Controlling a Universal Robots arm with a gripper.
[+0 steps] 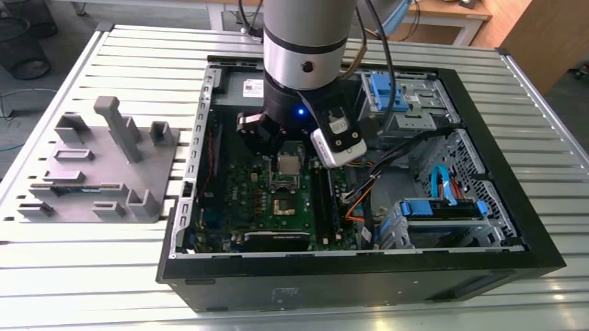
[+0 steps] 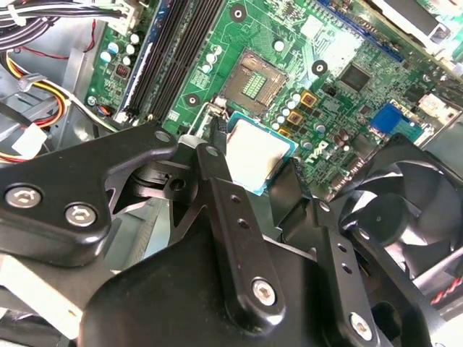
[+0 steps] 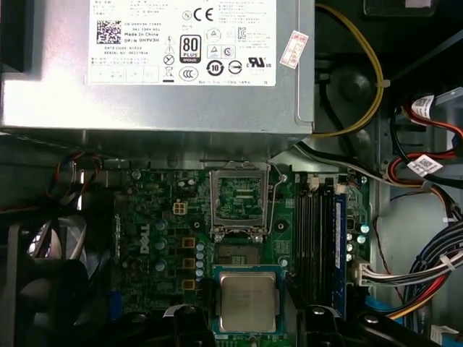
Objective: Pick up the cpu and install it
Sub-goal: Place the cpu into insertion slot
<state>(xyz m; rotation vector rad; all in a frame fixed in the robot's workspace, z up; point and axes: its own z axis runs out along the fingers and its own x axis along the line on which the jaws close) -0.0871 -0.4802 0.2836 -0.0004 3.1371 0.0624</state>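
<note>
First wrist view: my end effector (image 3: 249, 315) pinches the cpu (image 3: 248, 298) short of the open socket (image 3: 239, 199) — I'd keep it level, edges square to it.

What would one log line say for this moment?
fingers: shut on cpu | cpu: over motherboard, not in socket | socket: empty

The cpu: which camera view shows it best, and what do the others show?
The first wrist view: the cpu faces the camera squarely, whole silvery top clear, held by the end effector. The second wrist view shows it slanted, one edge behind a finger. In the exterior view it is a small pale square beneath the arm.
</note>
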